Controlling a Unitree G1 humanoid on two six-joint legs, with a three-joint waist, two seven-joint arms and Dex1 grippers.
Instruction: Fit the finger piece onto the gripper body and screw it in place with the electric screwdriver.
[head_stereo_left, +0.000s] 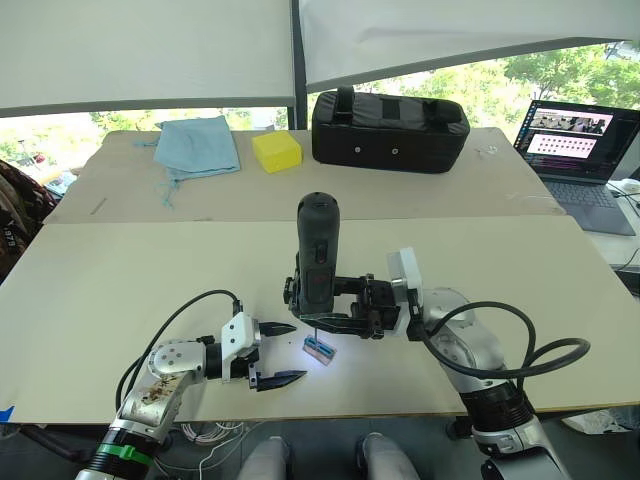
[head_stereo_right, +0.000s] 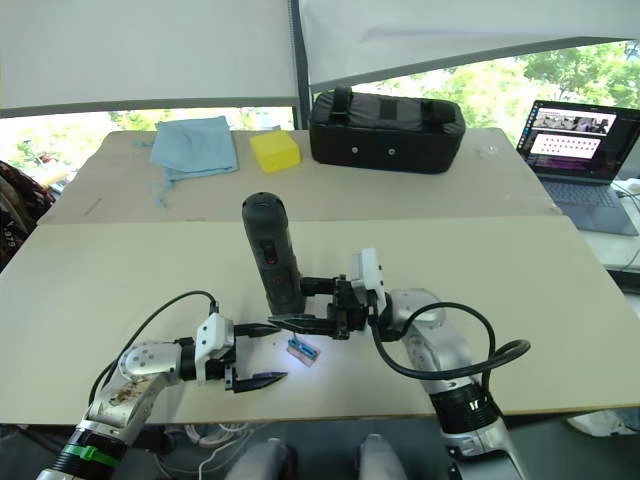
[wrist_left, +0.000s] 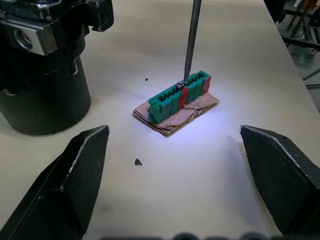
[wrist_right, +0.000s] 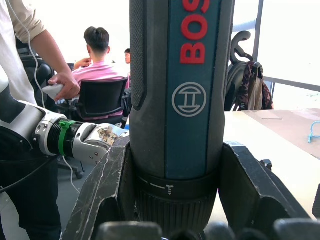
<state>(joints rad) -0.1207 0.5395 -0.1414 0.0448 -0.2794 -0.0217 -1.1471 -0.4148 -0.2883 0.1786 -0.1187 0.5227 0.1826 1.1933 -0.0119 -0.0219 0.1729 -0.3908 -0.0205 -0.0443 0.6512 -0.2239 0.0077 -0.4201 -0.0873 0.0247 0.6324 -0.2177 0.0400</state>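
The electric screwdriver (head_stereo_left: 318, 250) stands upright over the front middle of the table, and my right gripper (head_stereo_left: 316, 308) is shut on its lower body, one finger (wrist_right: 107, 190) on each side. Its thin bit (wrist_left: 191, 40) comes down onto a screw head on top of a small green-and-brown block (wrist_left: 177, 102), which lies in a patch of light. Just beyond the block stands the gripper body (wrist_left: 45, 85), black with a round base. To the left of the block, my left gripper (head_stereo_left: 298, 352) is open and holds nothing. The finger piece is out of view.
At the back of the table are a big black zipped bag (head_stereo_left: 390, 128), a yellow block (head_stereo_left: 276, 150) and a blue cloth (head_stereo_left: 200, 143). A laptop (head_stereo_left: 575, 140) sits at the far right. The right wrist view shows a seated person (wrist_right: 100, 65) and a standing person's hand (wrist_right: 60, 86).
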